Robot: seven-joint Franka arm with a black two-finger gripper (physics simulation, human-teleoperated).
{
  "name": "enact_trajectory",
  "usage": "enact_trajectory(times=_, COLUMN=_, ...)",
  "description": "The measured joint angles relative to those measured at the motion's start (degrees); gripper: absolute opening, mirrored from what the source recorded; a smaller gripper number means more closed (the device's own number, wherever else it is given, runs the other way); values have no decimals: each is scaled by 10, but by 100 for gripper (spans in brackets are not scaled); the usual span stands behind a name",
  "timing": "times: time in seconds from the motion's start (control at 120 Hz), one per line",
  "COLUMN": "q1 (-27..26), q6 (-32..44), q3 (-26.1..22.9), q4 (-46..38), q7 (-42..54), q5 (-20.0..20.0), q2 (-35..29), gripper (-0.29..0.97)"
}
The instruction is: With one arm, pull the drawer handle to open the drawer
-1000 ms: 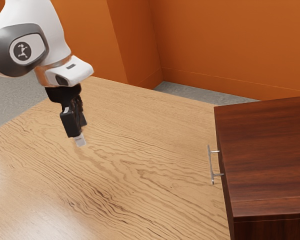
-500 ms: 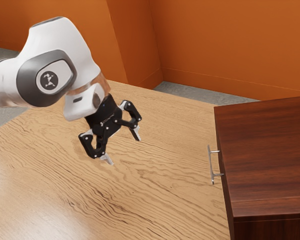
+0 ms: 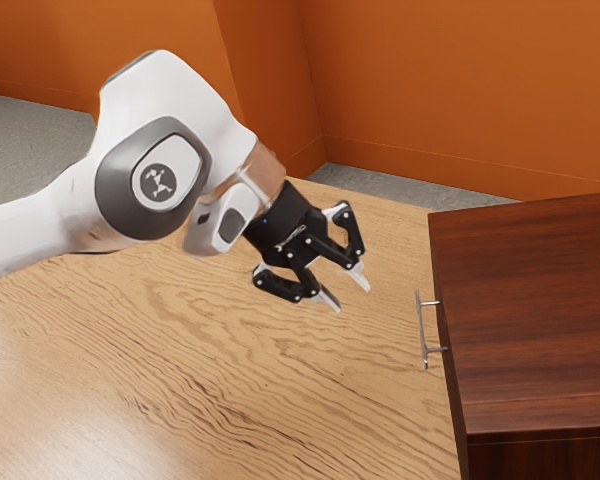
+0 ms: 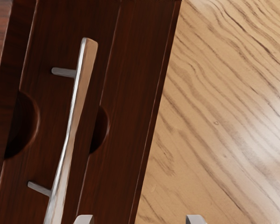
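Because the drawer handle (image 3: 428,330) stands as an upright bar on the drawer front (image 4: 126,93), just ahead of the pincer (image 3: 347,293) and not yet touched, the spread-apart jaws would need to straddle it crosswise above the bench (image 3: 180,380).

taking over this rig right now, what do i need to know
Hand: open and empty, above the table, aimed at the handle but short of it, touching nothing.
Handle: upright metal bar on the front of the drawer, in the dark wood cabinet at the exterior view's right. The wrist view faces it.
Done: hand lined up toward the handle. No grasp yet; the drawer looks shut.
Left: close the gap, put the hand around the handle, shut on it, then pull back to open the drawer.
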Motion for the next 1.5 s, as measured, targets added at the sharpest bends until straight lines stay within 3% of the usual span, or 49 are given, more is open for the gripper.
enact_trajectory(times=0.45, q1=-33, q6=25, q3=-1, q4=-15, q7=147, q5=-60, q2=13, gripper=14)
enact_trajectory(times=0.85, q1=-46, q6=47, q3=-6, q4=-15, q7=211, q5=-91, q2=33, gripper=14)
enact_trajectory(times=1.067, q1=-45, q6=59, q3=-8, q4=-22, q7=233, q5=-95, q2=47, gripper=7)
enact_trajectory(times=1.5, q1=-29, q6=63, q3=16, q4=-106, q7=261, q5=-92, q2=-27, gripper=-6)
